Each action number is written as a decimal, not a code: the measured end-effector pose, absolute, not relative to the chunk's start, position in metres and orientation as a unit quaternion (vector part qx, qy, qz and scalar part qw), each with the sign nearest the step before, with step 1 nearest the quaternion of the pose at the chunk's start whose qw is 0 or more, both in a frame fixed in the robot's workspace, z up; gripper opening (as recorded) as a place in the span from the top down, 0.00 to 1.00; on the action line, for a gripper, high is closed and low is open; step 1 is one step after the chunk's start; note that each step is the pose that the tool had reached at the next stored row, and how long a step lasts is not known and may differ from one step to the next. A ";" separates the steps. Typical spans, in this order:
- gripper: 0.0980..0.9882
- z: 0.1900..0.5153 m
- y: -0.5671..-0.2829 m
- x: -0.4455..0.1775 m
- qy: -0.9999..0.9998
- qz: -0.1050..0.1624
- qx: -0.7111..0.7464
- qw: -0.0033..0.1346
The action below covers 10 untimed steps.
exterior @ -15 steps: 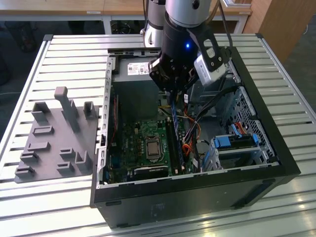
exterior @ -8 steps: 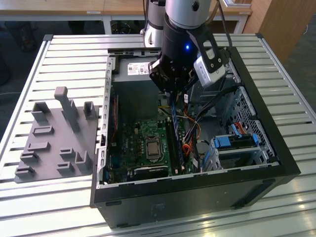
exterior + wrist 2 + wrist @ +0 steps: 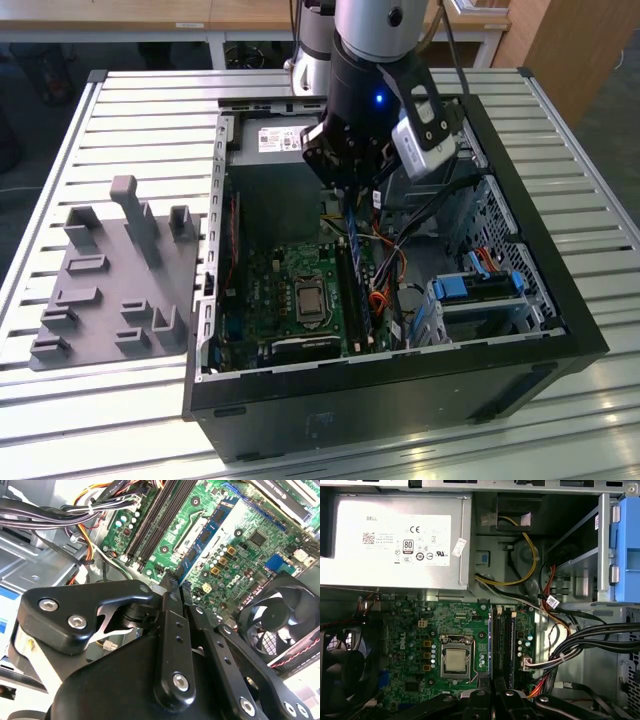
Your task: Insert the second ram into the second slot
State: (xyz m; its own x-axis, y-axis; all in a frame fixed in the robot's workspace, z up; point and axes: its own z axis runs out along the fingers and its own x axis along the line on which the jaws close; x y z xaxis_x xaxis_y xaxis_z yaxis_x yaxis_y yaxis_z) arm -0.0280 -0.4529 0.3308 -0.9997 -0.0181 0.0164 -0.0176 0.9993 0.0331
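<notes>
Pincer (image 3: 178, 583) clamped on the blue ram (image 3: 205, 534); the ram lies lengthwise beside the dark slots (image 3: 505, 640) of the motherboard (image 3: 420, 630), inside the open case (image 3: 540, 250). Whether it touches a slot cannot be told; the case stands on the slatted counter (image 3: 150, 110).

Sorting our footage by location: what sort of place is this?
Probably a robotics lab bench: an open computer case sits on a slatted metal table, the pincer holds the second ram over its motherboard, and wooden desks stand behind.
</notes>
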 end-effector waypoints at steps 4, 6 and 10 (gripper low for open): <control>0.96 0.330 -0.453 -0.028 -1.000 -0.016 0.009 0.008; 0.96 0.329 -0.453 -0.028 -1.000 -0.016 0.009 0.008; 0.96 0.328 -0.453 -0.028 -1.000 -0.016 0.009 0.008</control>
